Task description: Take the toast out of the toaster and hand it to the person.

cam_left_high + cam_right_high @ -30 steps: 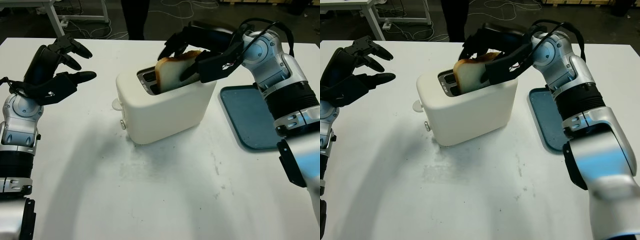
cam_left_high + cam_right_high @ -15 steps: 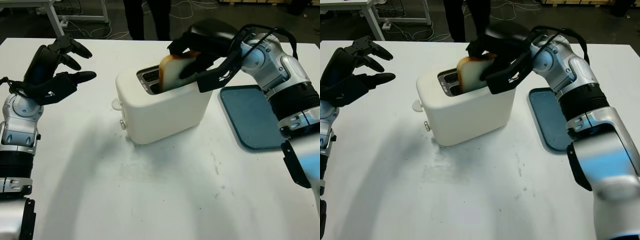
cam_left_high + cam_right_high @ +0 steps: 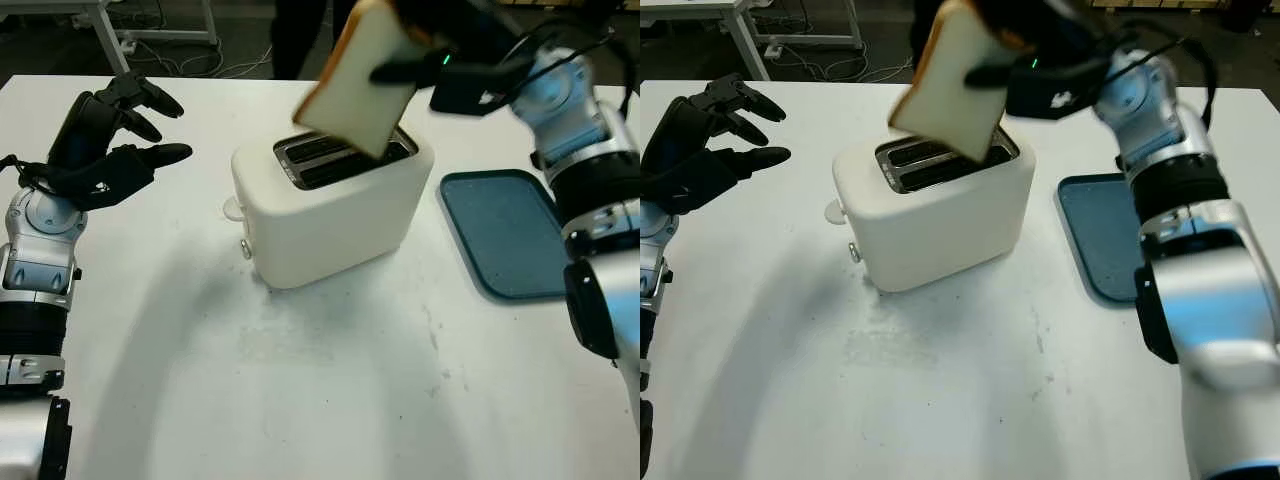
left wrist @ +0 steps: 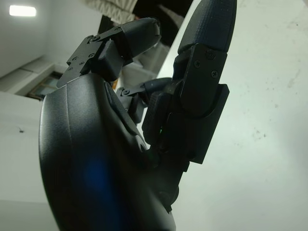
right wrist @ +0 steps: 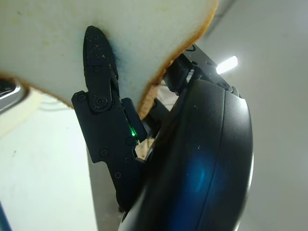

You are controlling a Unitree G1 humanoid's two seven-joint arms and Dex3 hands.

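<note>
The right hand (image 3: 440, 45) is raised above the far right side of the toaster (image 3: 335, 215), its fingers closed on the slice of toast (image 3: 358, 85), which it holds by the upper edge. The toast hangs tilted in the air, fully out of the slot; its lower corner sits just above the toaster's top, over the front slot, and whether it touches the rim cannot be told. In the right wrist view one black finger (image 5: 98, 72) presses flat against the pale face of the toast (image 5: 72, 43), whose browned crust edge runs beside the hand's shell. The toaster, white with two open slots, stands near the middle of the white table (image 3: 300, 400), turned at an angle, with its lever knob (image 3: 232, 208) on the left end. A blue tray (image 3: 500, 235) lies just right of the toaster, apart from it, reaching toward the table's right edge. The left hand (image 3: 105, 145) is open and holds nothing, raised over the table's left side, well apart from the toaster. A broad bare stretch of table lies between the toaster and the near edge. Beyond the far edge, a person's dark legs (image 3: 295, 35) stand on the floor behind the toast.
</note>
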